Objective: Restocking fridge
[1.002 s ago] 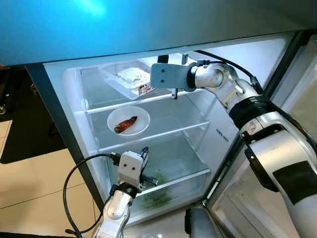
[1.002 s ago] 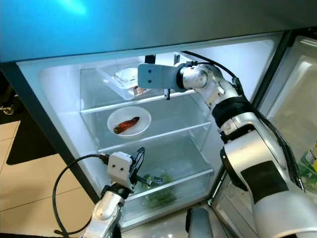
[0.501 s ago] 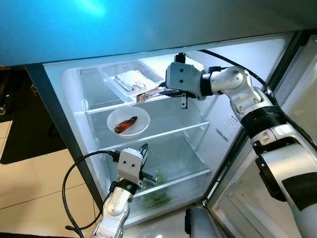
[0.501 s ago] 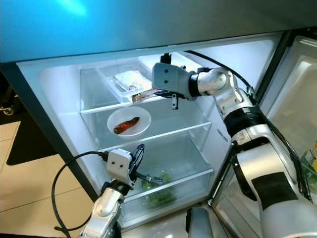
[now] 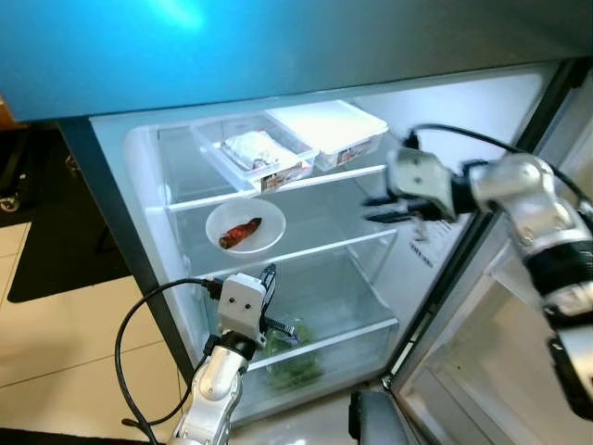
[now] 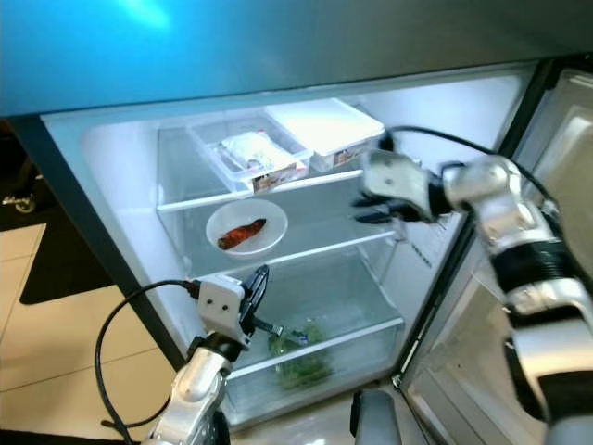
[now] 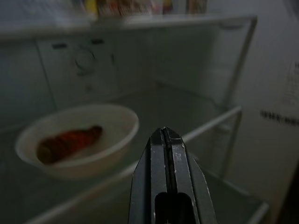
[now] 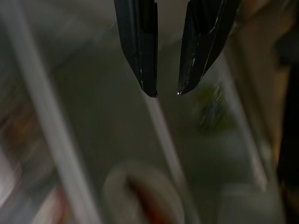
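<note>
While the fridge [image 5: 130,176] stands open, your right gripper [image 5: 375,209] hangs at the middle shelf's front right edge, fingers slightly apart and empty, free room to its left. Your left gripper [image 7: 169,154] is pressed closed, empty, at about the height of the middle shelf's front edge. Two food containers [image 5: 255,153] sit on the top shelf, their labels unreadable; bowl [image 5: 246,225] with a reddish piece below

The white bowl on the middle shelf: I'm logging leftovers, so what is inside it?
The white bowl holds one reddish-brown piece of food, lying across its middle. What kind of food cannot be told, and whatever lies under it is covered.
</note>
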